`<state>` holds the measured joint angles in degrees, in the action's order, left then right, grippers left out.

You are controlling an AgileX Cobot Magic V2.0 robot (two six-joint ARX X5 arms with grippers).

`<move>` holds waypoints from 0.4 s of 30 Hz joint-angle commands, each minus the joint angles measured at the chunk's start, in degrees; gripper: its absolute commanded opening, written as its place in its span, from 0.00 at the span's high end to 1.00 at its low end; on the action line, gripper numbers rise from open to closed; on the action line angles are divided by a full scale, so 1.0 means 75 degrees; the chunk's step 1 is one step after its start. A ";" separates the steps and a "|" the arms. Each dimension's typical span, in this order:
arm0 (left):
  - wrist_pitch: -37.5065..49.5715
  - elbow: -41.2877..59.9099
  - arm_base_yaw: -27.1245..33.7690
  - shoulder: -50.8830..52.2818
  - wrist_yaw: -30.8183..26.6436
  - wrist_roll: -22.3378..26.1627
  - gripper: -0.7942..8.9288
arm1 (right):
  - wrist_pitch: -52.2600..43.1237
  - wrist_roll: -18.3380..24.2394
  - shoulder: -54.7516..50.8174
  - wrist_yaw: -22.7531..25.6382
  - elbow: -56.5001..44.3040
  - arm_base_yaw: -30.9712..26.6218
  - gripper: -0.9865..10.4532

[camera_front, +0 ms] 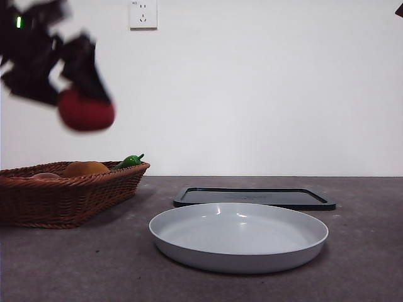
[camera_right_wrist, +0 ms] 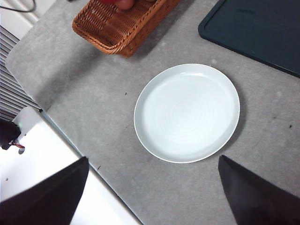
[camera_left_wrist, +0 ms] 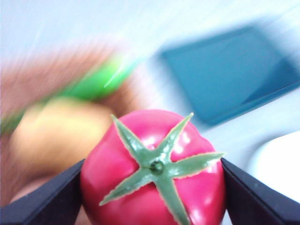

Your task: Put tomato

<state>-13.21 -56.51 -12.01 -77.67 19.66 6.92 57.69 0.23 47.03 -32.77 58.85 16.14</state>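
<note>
- Left gripper: its two black jaws are clamped on opposite sides of the round, glossy red tomato. The dark green spiky stem faces the wrist camera.
- Tomato position, front view: the tomato hangs in the air under the left gripper, high at the left side — above the woven brown wicker basket and clear of its rim. Arm and tomato are motion-blurred here.
- Basket contents: a round orange fruit and a small green pepper lie inside, both showing above the rim. In the left wrist view they appear only as blurred shapes, the orange fruit and the green pepper, behind the tomato.
- Round shallow white plate: rests on the grey table surface, to the right of the basket and apart from it. Nothing lies in it.
- Flat dark rectangular tray: lies just behind the plate, farther from the front camera.
- Right gripper: held high over the table, jaws spread wide and gripping nothing. Its wrist view looks down on the white plate, a corner of the wicker basket and part of the dark tray.
- White wall socket: fixed on the wall behind the table — top of the front view.
</note>
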 commanded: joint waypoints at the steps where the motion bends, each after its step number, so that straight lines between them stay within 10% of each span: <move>1: 0.0006 -0.0160 -0.0411 0.0300 0.0356 -0.0219 0.57 | -0.0035 0.0082 0.0058 0.0000 0.0146 0.0038 0.53; 12: 0.0452 -0.0160 -0.2614 0.0061 0.0350 -0.0219 0.57 | -0.0032 0.0082 0.0058 0.0000 0.0146 0.0038 0.53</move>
<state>-10.83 -56.82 -30.52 -75.66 22.30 5.82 57.69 0.23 47.03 -32.77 58.85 16.14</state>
